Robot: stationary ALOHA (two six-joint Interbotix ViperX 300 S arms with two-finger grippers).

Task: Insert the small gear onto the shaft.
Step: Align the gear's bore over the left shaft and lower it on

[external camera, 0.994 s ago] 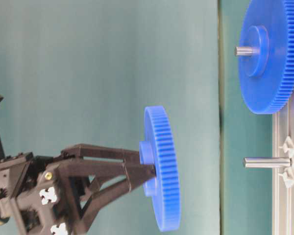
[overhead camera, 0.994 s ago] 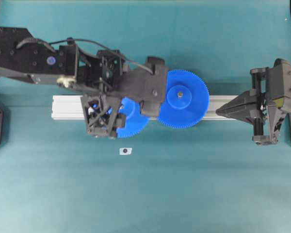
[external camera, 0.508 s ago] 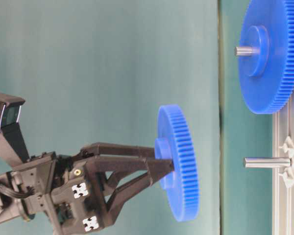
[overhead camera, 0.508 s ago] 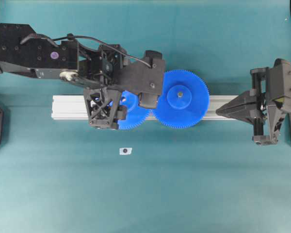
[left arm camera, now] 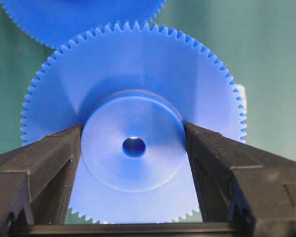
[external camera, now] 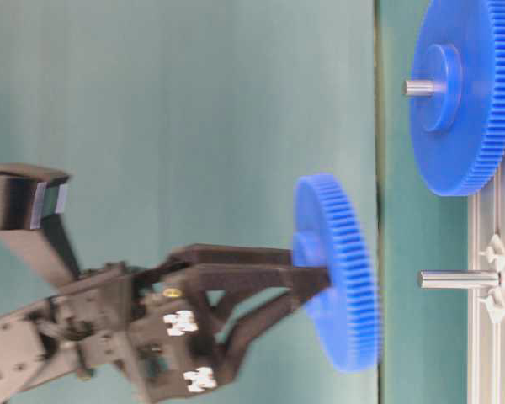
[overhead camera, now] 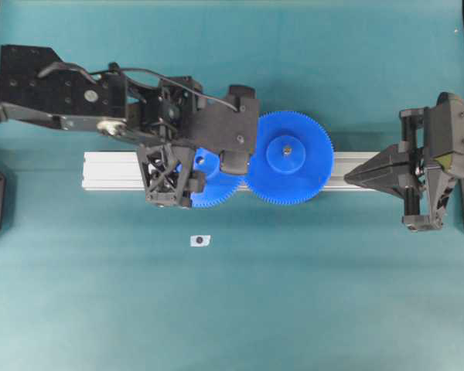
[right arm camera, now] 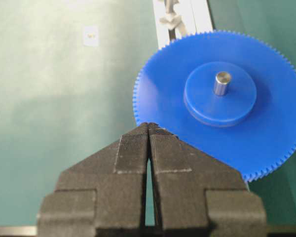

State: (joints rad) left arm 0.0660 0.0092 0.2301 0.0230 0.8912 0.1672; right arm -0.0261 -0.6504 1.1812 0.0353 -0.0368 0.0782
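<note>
- Left gripper (left arm camera: 133,148) clamps the small gear (left arm camera: 133,123) by its raised hub, one finger on each side, centre hole facing the wrist camera.
- Small gear (external camera: 337,271) is held off the rail (overhead camera: 112,171), close to the shaft (external camera: 459,279) but not on it.
- Large gear (overhead camera: 288,158) sits on its own pin on the rail, just beside the small gear.
- Right gripper (right arm camera: 148,129) is closed and empty, at the rail's right end, near the large gear.
</note>
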